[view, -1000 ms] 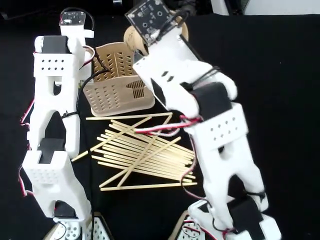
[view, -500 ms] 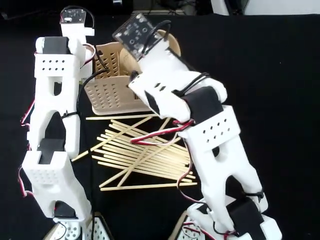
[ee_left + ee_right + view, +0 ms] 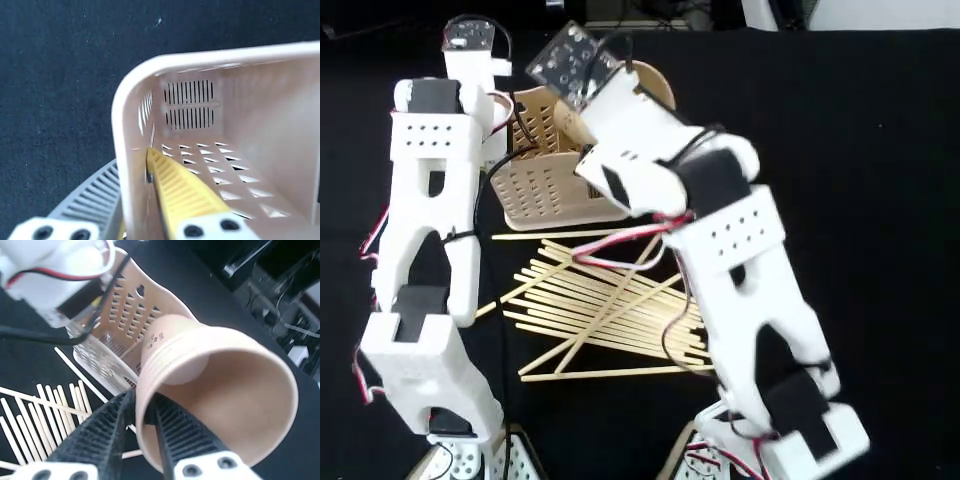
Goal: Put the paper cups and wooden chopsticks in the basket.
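The tan perforated basket [image 3: 545, 180] stands at the back of the table. My left gripper [image 3: 132, 165] is shut on its wall, with the yellow finger [image 3: 175, 185] inside and the grey one outside. In the left wrist view the basket's inside [image 3: 225, 165] holds nothing that I can see. My right gripper [image 3: 137, 400] is shut on the wall of a tan paper cup [image 3: 215, 385], tilted on its side. In the high view the cup [image 3: 655, 85] hangs over the basket's far right corner. Several wooden chopsticks [image 3: 605, 310] lie in a loose pile in front of the basket.
The table is covered in black cloth [image 3: 860, 180], with open room to the right of the right arm. The left arm [image 3: 425, 230] stands along the left side of the chopstick pile. Red and black cables [image 3: 620, 262] trail over the chopsticks.
My right arm has lowered the cup a little over the basket's far right corner. The left arm has barely moved.
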